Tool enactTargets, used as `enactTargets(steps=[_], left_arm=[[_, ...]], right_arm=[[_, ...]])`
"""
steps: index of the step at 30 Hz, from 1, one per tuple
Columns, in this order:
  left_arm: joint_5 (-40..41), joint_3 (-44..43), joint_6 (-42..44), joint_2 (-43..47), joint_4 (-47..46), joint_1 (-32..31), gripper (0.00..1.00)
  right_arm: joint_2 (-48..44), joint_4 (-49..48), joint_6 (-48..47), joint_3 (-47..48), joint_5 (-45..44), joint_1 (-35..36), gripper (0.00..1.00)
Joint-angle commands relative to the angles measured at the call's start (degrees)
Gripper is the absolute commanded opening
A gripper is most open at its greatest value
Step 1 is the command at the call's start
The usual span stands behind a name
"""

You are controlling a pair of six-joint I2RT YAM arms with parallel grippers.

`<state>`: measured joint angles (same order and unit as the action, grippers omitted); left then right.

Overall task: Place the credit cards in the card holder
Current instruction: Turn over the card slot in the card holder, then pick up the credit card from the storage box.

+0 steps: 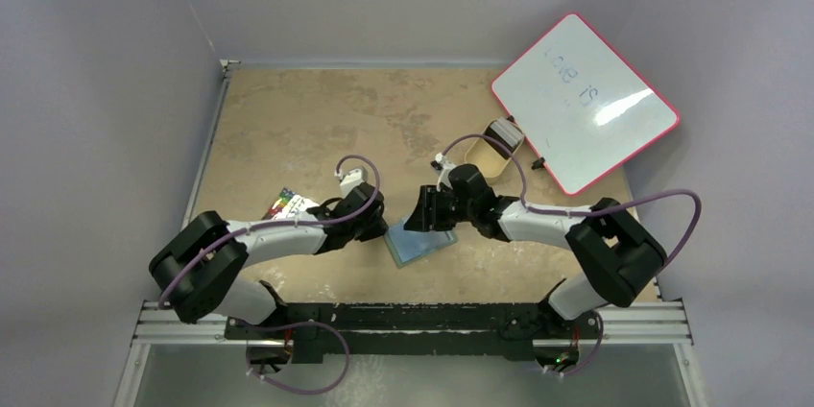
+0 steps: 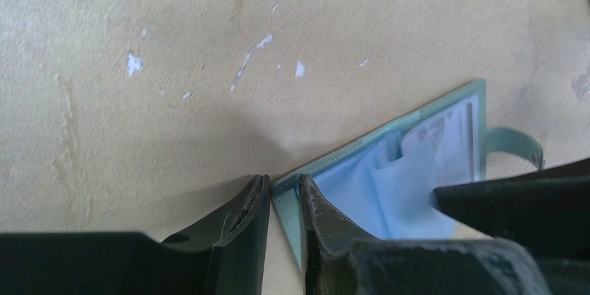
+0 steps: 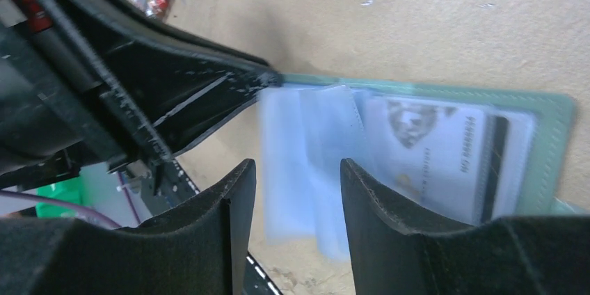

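Down between my arms, my left pincer (image 2: 283,187) pinching the open card holder (image 3: 553,149) by its corner, my right pincer (image 3: 296,170) hanging wide over its clear sleeves (image 3: 306,135), one credit card (image 3: 445,152) sitting inside, tan tray (image 1: 483,159) lying behind.

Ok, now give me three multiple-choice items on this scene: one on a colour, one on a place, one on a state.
1. The whiteboard border is: A green, B pink, C black.
2. The card holder lies: A on the whiteboard, B against the far wall, C between the left gripper and right gripper.
3. The card holder is: A open, B snapped shut, C standing on edge.
Key: B, pink rim in the top view; C, both grippers flank it; A, its clear sleeves show.
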<state>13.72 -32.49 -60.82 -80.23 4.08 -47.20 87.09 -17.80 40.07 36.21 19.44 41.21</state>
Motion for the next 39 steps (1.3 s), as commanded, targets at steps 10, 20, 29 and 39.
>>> enactTargets(steps=[10, 20, 29, 39], left_arm=[[1.27, -9.25, 4.96, -1.36, 3.02, 1.26, 0.22], [-0.85, -8.77, 4.44, 4.79, 5.11, 1.24, 0.27], [-4.58, -5.45, 7.38, 11.02, 2.23, 1.23, 0.51], [-2.42, -11.45, 15.94, 21.68, 12.77, 1.24, 0.63]], right_arm=[[-1.74, -2.24, 1.91, -1.46, 0.07, 0.19, 0.46], [-5.97, 11.61, -2.74, 4.06, -9.94, 0.12, 0.44], [-4.76, 22.9, -21.88, 18.49, -25.22, -1.88, 0.5], [4.66, 25.99, -37.24, 31.27, -44.11, -14.4, 0.54]])
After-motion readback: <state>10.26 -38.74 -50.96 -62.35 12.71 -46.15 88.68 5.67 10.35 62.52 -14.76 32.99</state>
